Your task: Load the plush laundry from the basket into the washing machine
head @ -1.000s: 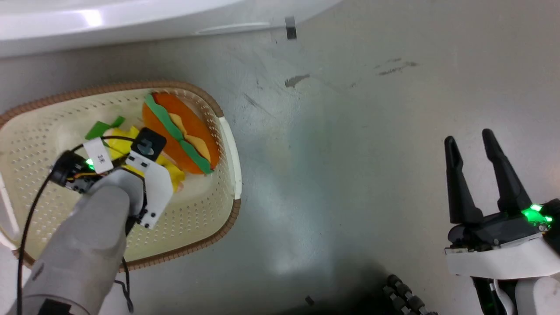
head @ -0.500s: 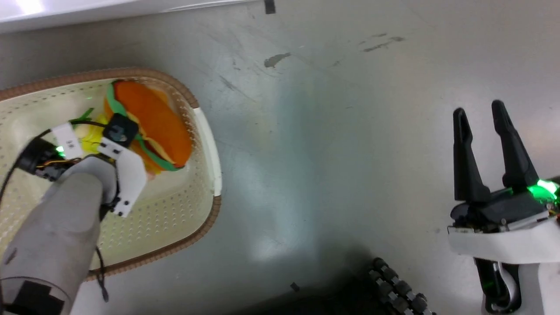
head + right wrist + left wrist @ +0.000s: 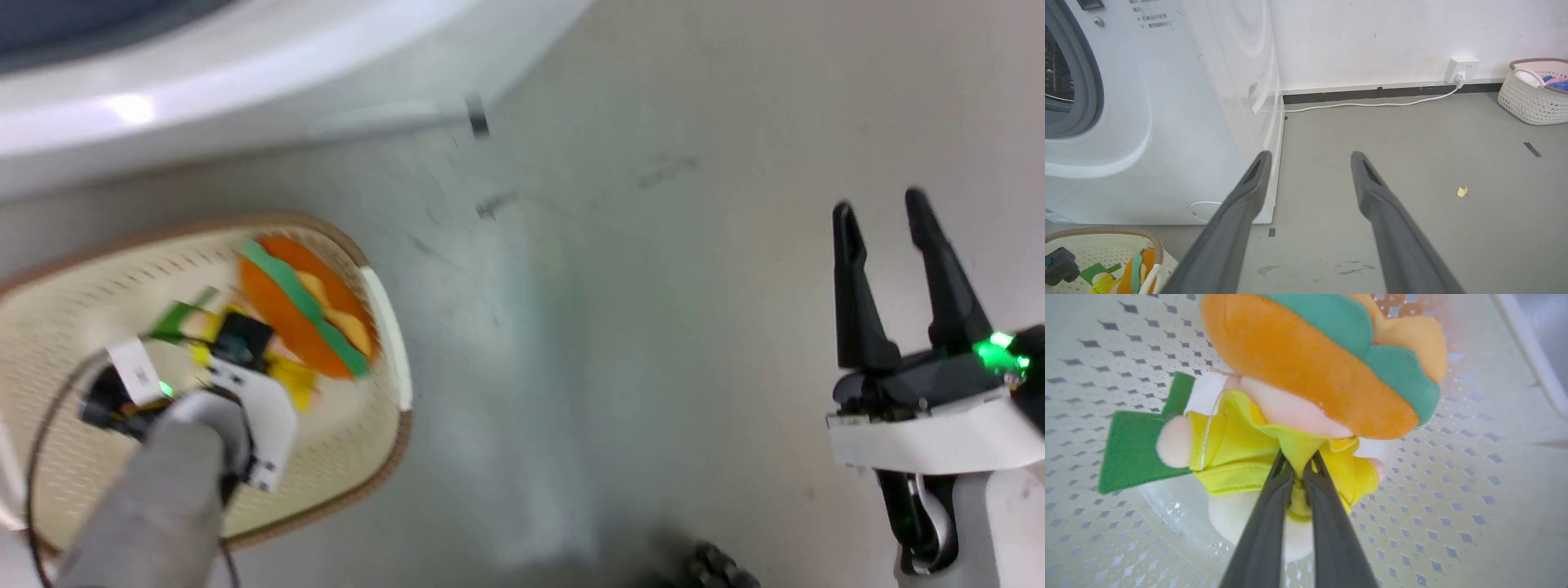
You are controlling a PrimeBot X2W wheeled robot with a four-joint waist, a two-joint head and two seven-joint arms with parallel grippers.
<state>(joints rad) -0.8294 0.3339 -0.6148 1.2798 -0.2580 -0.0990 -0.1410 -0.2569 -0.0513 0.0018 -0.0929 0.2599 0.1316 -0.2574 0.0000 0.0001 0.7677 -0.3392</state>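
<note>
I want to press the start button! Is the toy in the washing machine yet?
Not yet. Done: nothing I can see; the yellow toy with the burger top is in the basket. In hand: the left gripper pinches the yellow toy's fabric in its fingers. Left: lift it into the washing machine. The right gripper is open.

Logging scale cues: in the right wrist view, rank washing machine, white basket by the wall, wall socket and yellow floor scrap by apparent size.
1. washing machine
2. white basket
3. wall socket
4. yellow scrap
Looks only: the basket and socket are farther off.
</note>
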